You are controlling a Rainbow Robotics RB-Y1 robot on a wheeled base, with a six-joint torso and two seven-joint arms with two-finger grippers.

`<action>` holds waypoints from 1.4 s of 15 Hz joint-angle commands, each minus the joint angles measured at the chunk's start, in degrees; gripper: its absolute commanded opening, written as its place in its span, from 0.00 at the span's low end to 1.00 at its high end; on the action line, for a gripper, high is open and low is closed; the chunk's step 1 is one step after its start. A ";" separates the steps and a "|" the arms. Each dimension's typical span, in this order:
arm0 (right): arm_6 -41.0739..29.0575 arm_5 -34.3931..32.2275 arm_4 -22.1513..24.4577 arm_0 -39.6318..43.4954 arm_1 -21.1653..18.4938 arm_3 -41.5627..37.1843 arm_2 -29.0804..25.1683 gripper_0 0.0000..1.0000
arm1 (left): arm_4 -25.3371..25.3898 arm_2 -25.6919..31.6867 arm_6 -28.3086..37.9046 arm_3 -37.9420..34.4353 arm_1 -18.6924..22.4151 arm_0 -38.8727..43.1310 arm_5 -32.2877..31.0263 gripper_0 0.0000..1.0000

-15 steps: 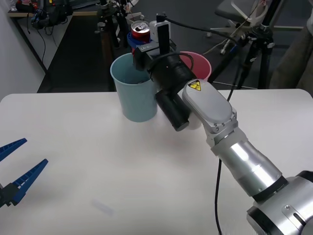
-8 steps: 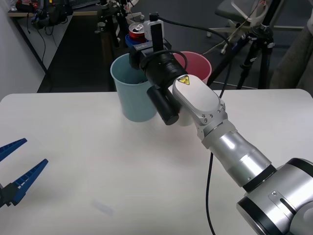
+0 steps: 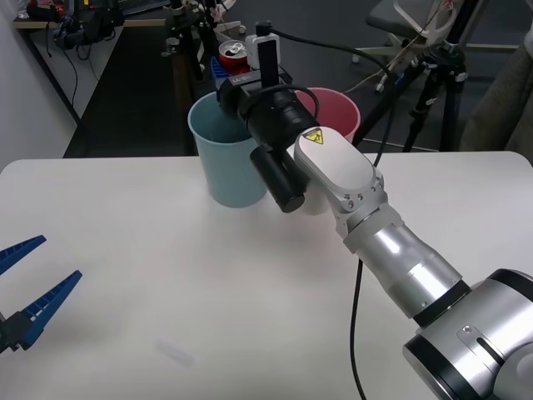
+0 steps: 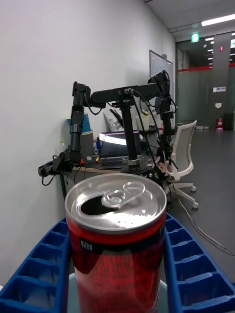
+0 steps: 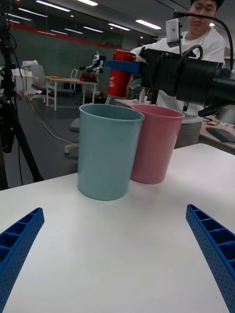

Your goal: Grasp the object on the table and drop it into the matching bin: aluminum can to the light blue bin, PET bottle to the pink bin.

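Left gripper (image 3: 25, 298) released, fingers spread, idle above near-left table (image 3: 166, 283). Light blue bin (image 3: 226, 158) at far centre, pink bin (image 3: 337, 117) touching its right side. Right gripper (image 3: 233, 73) above light blue bin's far rim, opening around aluminum can (image 3: 232, 55), still upright.
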 commanded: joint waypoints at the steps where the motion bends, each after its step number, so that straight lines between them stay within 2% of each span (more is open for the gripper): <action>1: 0.19 -0.01 0.01 0.00 0.00 0.00 0.02 1.00 | 0.00 0.00 0.00 0.00 0.00 0.00 0.00 1.00; 11: 0.36 -0.53 -0.17 0.70 -0.35 -1.23 0.02 1.00 | 0.00 0.00 0.00 0.00 0.00 0.00 0.00 1.00; 15: 0.54 -2.11 1.68 7.47 -2.46 -11.52 0.28 1.00 | 0.00 0.00 0.00 0.00 0.00 0.00 0.00 1.00; 17: 0.19 -2.91 1.32 12.39 -5.98 -18.72 2.83 1.00 | 0.00 0.00 0.00 0.00 0.00 0.00 0.00 1.00; 21: 0.19 -6.86 0.53 23.64 -13.10 -32.96 4.24 1.00 | 0.00 0.00 0.00 0.00 0.00 0.00 0.00 1.00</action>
